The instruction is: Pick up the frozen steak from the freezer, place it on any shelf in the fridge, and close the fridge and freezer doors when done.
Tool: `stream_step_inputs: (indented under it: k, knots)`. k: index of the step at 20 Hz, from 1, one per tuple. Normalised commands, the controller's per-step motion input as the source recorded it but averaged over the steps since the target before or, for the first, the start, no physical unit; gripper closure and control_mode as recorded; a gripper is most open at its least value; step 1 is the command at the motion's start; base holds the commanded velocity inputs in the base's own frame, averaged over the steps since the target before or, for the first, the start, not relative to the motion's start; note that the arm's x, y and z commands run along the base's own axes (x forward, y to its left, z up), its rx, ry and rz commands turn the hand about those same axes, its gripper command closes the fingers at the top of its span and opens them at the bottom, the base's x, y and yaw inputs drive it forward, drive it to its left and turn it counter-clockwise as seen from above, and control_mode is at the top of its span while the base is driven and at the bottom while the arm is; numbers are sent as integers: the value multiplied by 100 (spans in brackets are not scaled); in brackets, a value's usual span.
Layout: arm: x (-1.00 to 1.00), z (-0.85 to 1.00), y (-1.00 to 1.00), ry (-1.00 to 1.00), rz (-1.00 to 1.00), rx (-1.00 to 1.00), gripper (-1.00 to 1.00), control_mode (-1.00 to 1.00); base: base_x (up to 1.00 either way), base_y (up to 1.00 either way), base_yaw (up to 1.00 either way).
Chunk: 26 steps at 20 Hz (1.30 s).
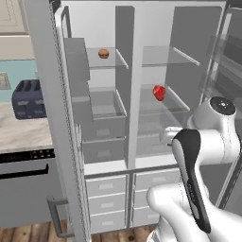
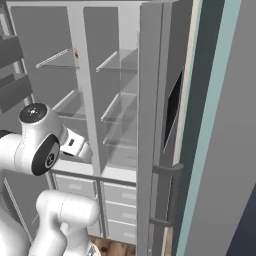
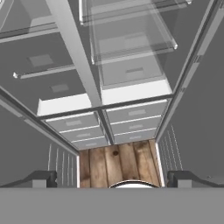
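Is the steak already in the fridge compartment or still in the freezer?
In the fridge: the frozen steak rests on a clear glass shelf, right of the divider.

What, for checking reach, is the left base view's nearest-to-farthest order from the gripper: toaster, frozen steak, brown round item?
1. frozen steak, right compartment shelf.
2. brown round item, upper left shelf.
3. toaster, counter, far left.

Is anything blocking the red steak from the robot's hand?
Nothing visible does. The frozen steak sits on a glass shelf with both doors swung open, and the open hand is below it, pointing down at the drawers.
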Motion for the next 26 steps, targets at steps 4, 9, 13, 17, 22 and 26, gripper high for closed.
stream_step_inputs:
  k: [4, 9, 13, 17, 22, 26]
  knots:
    - [0, 0, 0, 0, 0, 0, -100, 100, -32, 16, -8]
    - [0, 0, 0, 0, 0, 0, -100, 100, -37, 26, -11]
    - [0, 0, 0, 0, 0, 0, -100, 100, -37, 25, -4]
    - [0, 0, 0, 0, 0, 0, -100, 100, -13, 21, 0]
    - [0, 0, 0, 0, 0, 0, -100, 100, -22, 2, 0]
    - [0, 0, 0, 0, 0, 0, -100, 100, -36, 0, 0]
